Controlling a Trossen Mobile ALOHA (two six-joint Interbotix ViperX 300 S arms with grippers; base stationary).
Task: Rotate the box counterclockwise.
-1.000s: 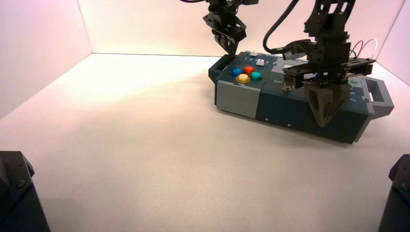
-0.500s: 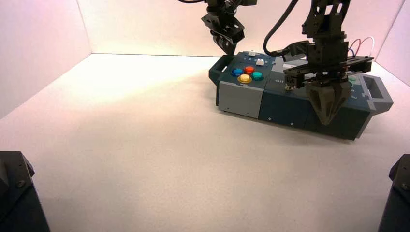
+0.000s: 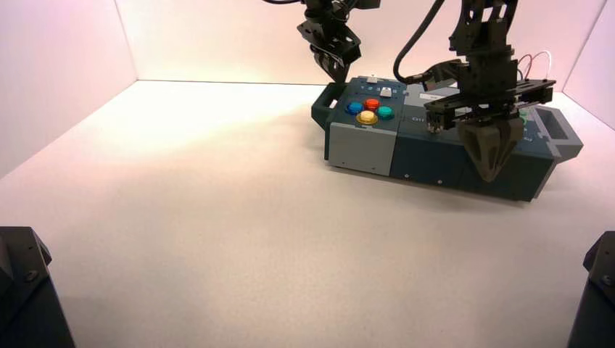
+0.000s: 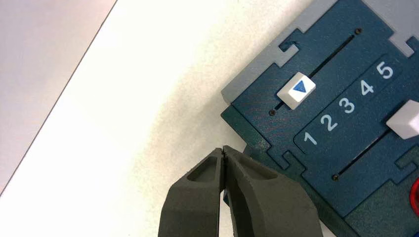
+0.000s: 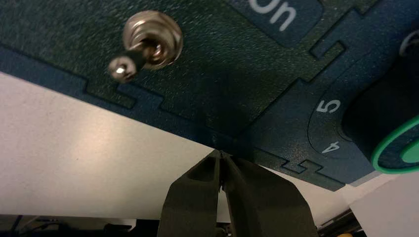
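Note:
The long dark blue and grey box [image 3: 428, 148] lies at the far right of the table, its four coloured buttons [image 3: 368, 111] at its left end. My left gripper [image 3: 335, 67] is shut and empty at the box's far left corner, by the left handle [image 3: 323, 106]. In the left wrist view its tips [image 4: 223, 150] touch the corner beside a white slider [image 4: 296, 89] near mark 1. My right gripper [image 3: 492, 170] is shut and empty against the box's front face, right of middle. In the right wrist view its tips [image 5: 221, 153] meet the front edge below a toggle switch [image 5: 148, 45] and green dial [image 5: 398, 153].
White walls close in the table at the back and both sides; the right wall stands close behind the box's right handle [image 3: 558, 130]. Red and blue wires [image 3: 533, 64] loop up at the box's back right. Dark arm bases [image 3: 25, 297] stand at the two near corners.
The box has turned counterclockwise: its right end swung back and its front face now lies more level. Both shut grippers moved with it, the right one backward, the left one slightly left.

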